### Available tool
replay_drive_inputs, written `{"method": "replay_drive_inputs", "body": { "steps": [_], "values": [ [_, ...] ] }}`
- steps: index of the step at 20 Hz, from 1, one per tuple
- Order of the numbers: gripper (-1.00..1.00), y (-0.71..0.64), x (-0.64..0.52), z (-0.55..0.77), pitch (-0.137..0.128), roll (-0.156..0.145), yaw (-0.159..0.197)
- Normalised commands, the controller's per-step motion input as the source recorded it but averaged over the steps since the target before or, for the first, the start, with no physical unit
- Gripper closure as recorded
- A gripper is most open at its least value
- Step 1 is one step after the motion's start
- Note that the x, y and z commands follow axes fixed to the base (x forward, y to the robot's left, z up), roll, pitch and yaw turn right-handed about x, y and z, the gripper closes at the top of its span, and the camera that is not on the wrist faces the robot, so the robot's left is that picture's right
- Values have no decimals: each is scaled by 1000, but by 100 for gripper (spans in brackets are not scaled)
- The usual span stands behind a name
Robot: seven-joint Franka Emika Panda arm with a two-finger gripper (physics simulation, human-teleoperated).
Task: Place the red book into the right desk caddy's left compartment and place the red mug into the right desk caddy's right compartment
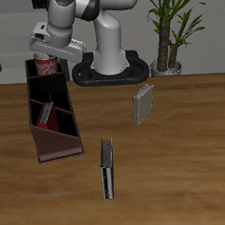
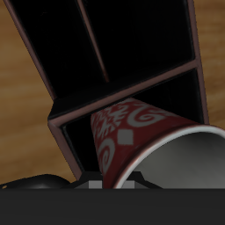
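The red mug [image 1: 47,67], red with a white floral pattern, hangs at the far back end of the right desk caddy [image 1: 58,145], a long maroon box with thin dividers. My gripper [image 1: 49,58] is shut on the mug from above. In the wrist view the red mug [image 2: 145,141] lies tilted, its pale rim close to the camera, just over a dark end section of the right desk caddy [image 2: 123,92]; my fingers are mostly hidden there. The red book [image 1: 46,112] stands leaning inside a section about midway along the caddy.
A grey book [image 1: 143,105] stands upright on the wooden table beside the robot's base [image 1: 110,68]. A black book with a pale edge [image 1: 107,168] stands nearer the table's front edge. A potted plant [image 1: 167,46] stands at the back.
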Motion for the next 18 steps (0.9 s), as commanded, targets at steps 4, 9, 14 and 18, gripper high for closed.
{"method": "replay_drive_inputs", "body": {
  "steps": [4, 9, 14, 18],
  "values": [
    [-100, 82, 35, -194, 43, 34, -60],
    [-100, -30, 36, -36, 7, -21, -15],
    [-100, 10, -5, 95, -23, -2, -9],
    [-100, 104, -10, 275, -63, 6, 31]
  ]
}}
